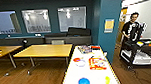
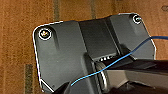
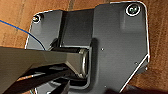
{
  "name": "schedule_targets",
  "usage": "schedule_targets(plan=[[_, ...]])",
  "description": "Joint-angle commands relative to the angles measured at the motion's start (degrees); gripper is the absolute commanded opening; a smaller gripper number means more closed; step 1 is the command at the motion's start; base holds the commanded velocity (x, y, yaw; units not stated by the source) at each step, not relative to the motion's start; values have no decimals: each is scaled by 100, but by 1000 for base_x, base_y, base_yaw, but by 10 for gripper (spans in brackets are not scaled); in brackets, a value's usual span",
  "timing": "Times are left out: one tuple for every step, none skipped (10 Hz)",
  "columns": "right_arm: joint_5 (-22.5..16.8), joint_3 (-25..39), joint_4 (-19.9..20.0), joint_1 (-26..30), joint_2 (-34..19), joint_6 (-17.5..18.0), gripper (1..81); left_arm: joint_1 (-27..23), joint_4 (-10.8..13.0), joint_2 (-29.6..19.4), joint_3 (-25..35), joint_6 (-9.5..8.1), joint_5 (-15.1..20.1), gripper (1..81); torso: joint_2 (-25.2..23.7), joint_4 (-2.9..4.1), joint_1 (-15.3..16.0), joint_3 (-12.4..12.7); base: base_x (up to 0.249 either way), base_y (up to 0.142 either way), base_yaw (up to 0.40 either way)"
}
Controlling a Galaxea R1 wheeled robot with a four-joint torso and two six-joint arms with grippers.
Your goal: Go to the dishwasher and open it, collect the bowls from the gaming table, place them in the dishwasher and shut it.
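From the head view, the gaming table [image 1: 75, 77] stretched ahead, a blue bowl [image 1: 84, 82] and a yellow bowl [image 1: 107, 80] near its close end (a person [image 1: 132, 27] stood off right). Both wrist views looked down on wooden floor [image 2: 17, 50]; whether either tool was open, I couldn't tell.

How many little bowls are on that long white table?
2: a blue bowl at the near end of the gaming table, and a yellow bowl to its right. More might sit below the picture's edge.
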Motion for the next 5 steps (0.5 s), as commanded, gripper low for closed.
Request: schedule_targets(plan=[[-257,51,-13,262,39,-32,811,-257,-16,8,10,24,301,811,0,0,0,0,0,0,-278],[-239,51,-13,271,39,-40,811,-257,-16,8,10,15,301,811,0,0,0,0,0,0,-167],[-247,51,-13,271,39,-32,811,-248,-24,-10,10,7,266,811,0,0,0,0,0,0,0],[-248,52,-13,271,47,-40,811,-248,-33,-18,10,6,257,811,0,0,0,0,0,0,0],[-248,51,-13,262,65,-32,811,-248,-33,-18,10,6,266,811,0,0,0,0,0,0,0]])
